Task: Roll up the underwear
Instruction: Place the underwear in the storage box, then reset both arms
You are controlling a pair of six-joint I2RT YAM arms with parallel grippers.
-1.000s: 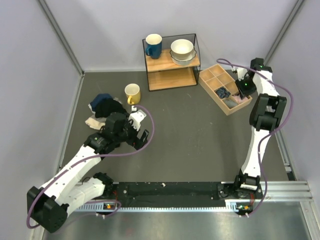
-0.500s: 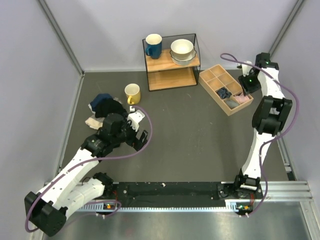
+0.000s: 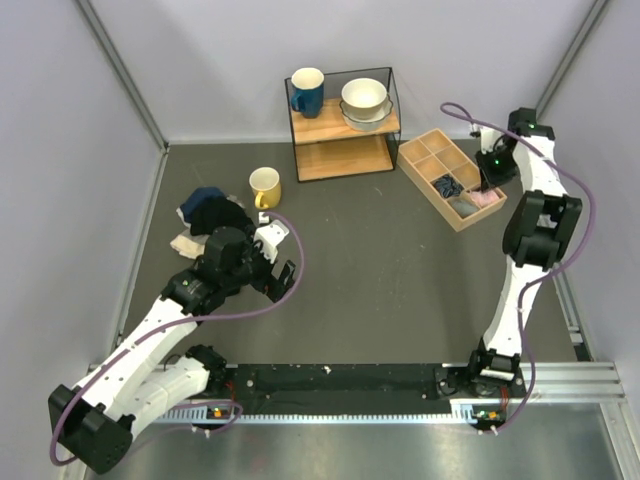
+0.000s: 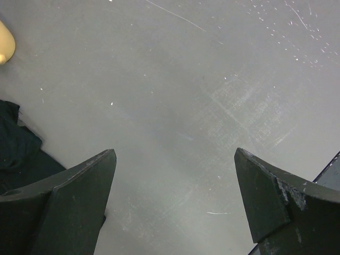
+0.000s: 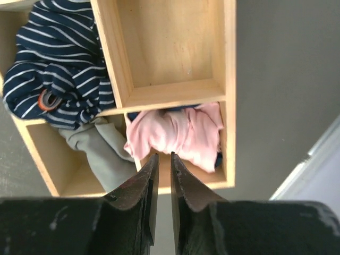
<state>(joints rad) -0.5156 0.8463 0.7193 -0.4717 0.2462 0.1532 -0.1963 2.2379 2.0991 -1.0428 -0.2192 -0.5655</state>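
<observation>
Pink underwear point(image 5: 180, 135) in a wooden tray point(image 5: 229, 79) compartment, just beyond the empty, nearly closed right claw point(image 5: 163, 159).

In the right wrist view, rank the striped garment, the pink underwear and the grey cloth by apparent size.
1. striped garment
2. pink underwear
3. grey cloth, which looks close to the underwear and is partly hidden by the right pincer, so this order is unsure

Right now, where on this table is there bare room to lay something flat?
The widest bare patch of table is the middle, bordered by the yellow mug, the shelf, the wooden tray and the open left gripper. It is crowded at back-left, around the clothes pile, and in the tray's nearer compartments, which hold the pink underwear and a striped garment.
</observation>
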